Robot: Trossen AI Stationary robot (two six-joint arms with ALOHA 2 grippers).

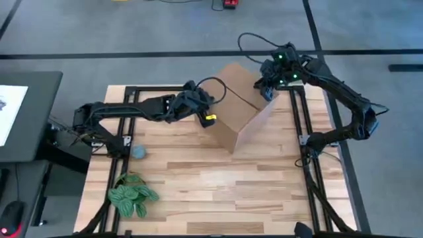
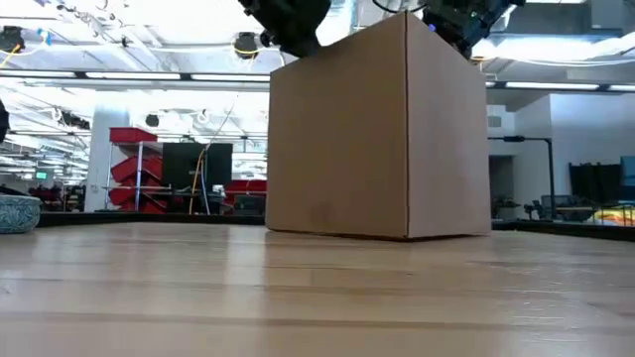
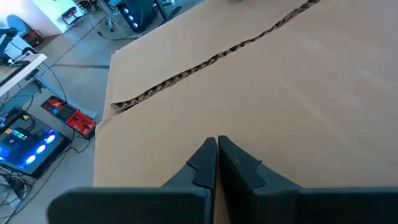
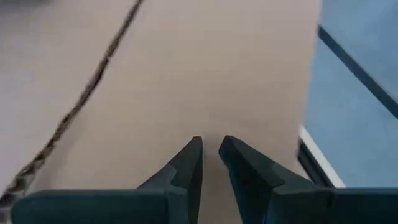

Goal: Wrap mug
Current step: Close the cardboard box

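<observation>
A closed brown cardboard box (image 1: 241, 109) stands on the wooden table at its far middle, with a rough seam (image 3: 205, 62) running between its top flaps. The mug is out of view. My left gripper (image 1: 206, 118) is shut, over the box's top on the side toward the table's left, fingertips against the cardboard (image 3: 216, 142). My right gripper (image 1: 269, 84) hovers over the box's far right corner, its fingers (image 4: 210, 142) a narrow gap apart with nothing between them. The low view shows both at the box's upper edge: my left gripper (image 2: 293, 35) and my right gripper (image 2: 458, 30). My left gripper has its shut fingertips (image 3: 208, 152) on the box's top flap (image 3: 249, 112), on the near side of the seam, coming slanting down from the table's left. The box stands flat on the table. My right gripper points down at the top flap (image 4: 205, 81); I cannot tell whether it touches it.
A small blue-grey bowl (image 1: 139, 152) sits near the table's left edge, and a green leafy plant (image 1: 132, 194) lies at the near left. The wooden top in front of the box (image 1: 225, 185) is bare. Black rails (image 1: 310, 165) run along the sides.
</observation>
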